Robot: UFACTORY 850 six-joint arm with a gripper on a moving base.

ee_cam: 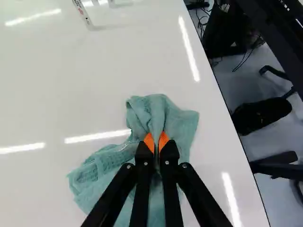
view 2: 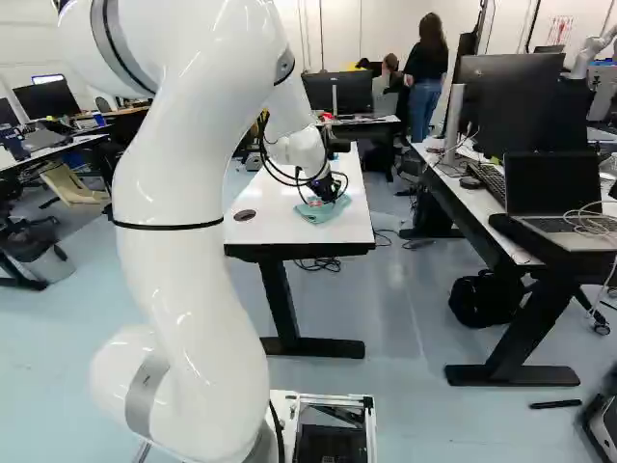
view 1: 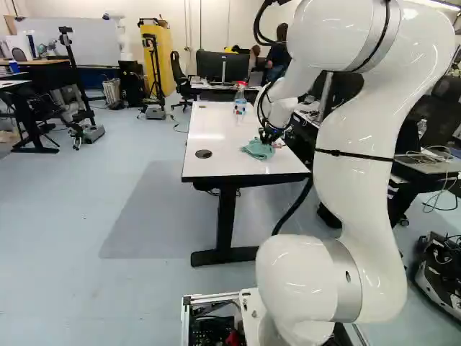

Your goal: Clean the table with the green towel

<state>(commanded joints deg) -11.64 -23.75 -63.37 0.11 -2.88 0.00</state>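
Towel point(ee_cam: 184, 127), crumpled and green, lies on the white table point(view 1: 216, 133) near its closest end, pinched in the nearly closed black gripper point(ee_cam: 156, 143), wiping perhaps begun, the far end likely left.

The white table point(view 1: 216, 133) carries the crumpled green towel point(ee_cam: 174, 122) and a red-capped bottle point(view 1: 240, 102).

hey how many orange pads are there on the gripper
2: one orange pad is on the gripper finger nearer the white table's long edge, the other pad on the opposite finger. They pinch the green towel, which may cover part of each.
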